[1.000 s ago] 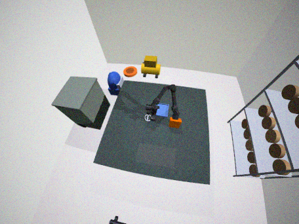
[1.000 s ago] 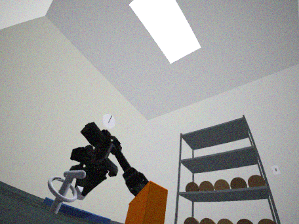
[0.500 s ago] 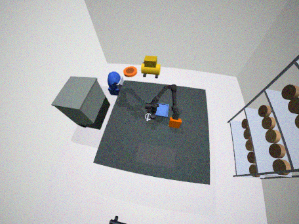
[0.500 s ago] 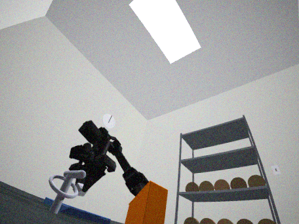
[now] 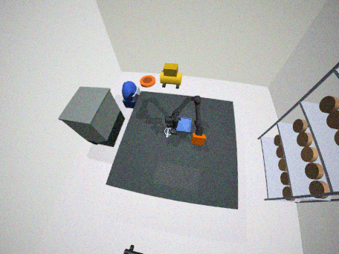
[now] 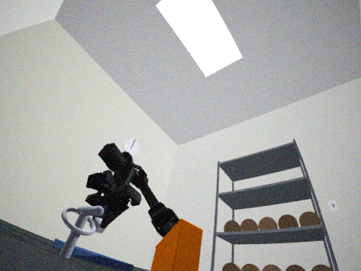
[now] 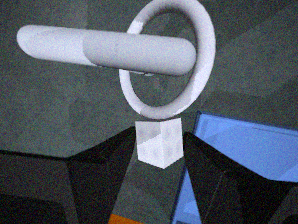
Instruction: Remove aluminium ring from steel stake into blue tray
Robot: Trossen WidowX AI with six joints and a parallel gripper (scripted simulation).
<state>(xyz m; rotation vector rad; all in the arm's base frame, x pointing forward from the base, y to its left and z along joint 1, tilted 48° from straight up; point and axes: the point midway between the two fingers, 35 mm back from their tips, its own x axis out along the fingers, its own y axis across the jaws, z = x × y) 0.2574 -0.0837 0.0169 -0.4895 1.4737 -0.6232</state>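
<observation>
The ring [image 6: 64, 218] [image 7: 206, 50] is tilted, up at the height of the cross-bar [image 7: 100, 47] of the steel stake [image 6: 70, 243]. In the wrist view the bar passes over the ring's left side, and its right end lies within the ring's outline, close to the right side. Whether the ring still encircles the post is unclear. The white tab [image 7: 160, 150] points toward my gripper [image 7: 159, 134], whose fingers are shut on it. The blue tray [image 5: 184, 125] [image 6: 96, 257] [image 7: 240, 145] lies beside the stake, to the right in the wrist view, with nothing seen in it.
The orange base block [image 5: 198, 139] [image 6: 178, 250] of the arm stands right of the tray in the top view. A grey cabinet [image 5: 87, 104], a blue bust [image 5: 128, 90] and a yellow object [image 5: 171, 77] stand beyond the dark mat [image 5: 149, 167]. A shelf rack stands at the right.
</observation>
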